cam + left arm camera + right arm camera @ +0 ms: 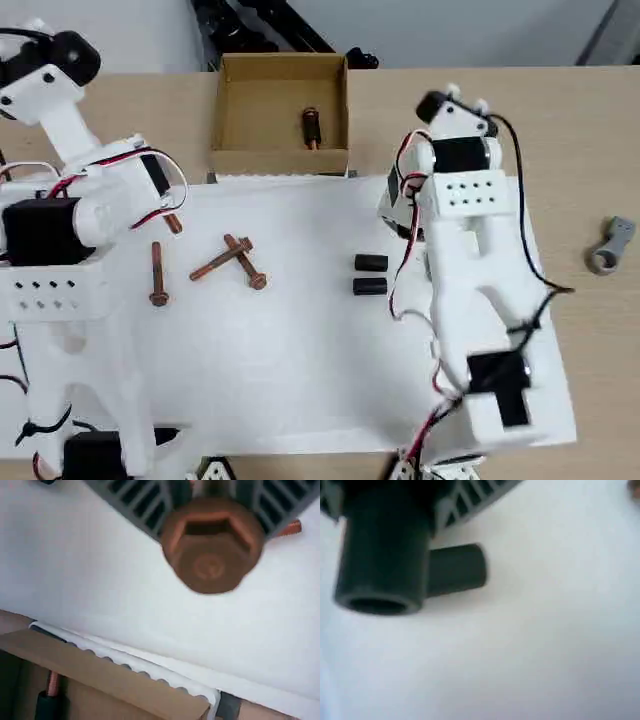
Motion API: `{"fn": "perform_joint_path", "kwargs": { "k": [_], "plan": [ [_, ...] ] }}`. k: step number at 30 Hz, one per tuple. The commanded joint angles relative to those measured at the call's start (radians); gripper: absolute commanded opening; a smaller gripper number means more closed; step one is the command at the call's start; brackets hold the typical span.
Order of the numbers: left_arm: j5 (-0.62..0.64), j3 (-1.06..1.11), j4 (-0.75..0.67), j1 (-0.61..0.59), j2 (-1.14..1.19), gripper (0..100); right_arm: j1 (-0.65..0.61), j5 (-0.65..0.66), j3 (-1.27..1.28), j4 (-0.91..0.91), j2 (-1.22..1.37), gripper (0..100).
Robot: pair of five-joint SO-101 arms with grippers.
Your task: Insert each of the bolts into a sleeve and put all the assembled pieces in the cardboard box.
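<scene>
Cardboard box (283, 150) containing one sleeved bolt (311, 128). Near the box, the left pincer (168, 212) is clamped on a bolt (212, 555), the right pincer (390, 500) on a sleeve (382, 570). Farther from the box, three loose bolts (157, 272) and two loose sleeves (370, 262) lie on the white mat (300, 350).

On my left wrist camera the bolt (212, 550) is copper-toned metal, smooth on its hex head, with a dull satin sheen. The sleeve (382, 555) reads matt black, probably plastic or rubber, though it is too blurred for me to be sure. The cardboard box (270, 160) is plain brown paperboard, unglossed. The white mat (300, 350) looks smooth and matt, and the table (580, 130) is pale wood-look with a low sheen.
</scene>
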Motion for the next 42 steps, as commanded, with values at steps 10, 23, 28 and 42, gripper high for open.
{"fn": "perform_joint_path", "kwargs": {
  "k": [10,23,28,42],
  "plan": [
    [-0.002,-0.002,-0.086,0.006,-0.029,0,-0.085,0.319,-0.054,0.005,-0.581,1.5],
    [-0.066,0.268,-0.331,0.008,-0.038,0,-0.168,0.427,0.516,-0.116,-1.168,1.4],
    [-0.066,0.278,-0.373,0.057,-0.038,0,-0.17,0.433,0.953,-0.426,-1.492,1.3],
    [-0.068,0.234,-0.526,0.31,-0.04,0,-0.203,0.431,1.648,-1.099,-1.816,0.5]
  ]
}}
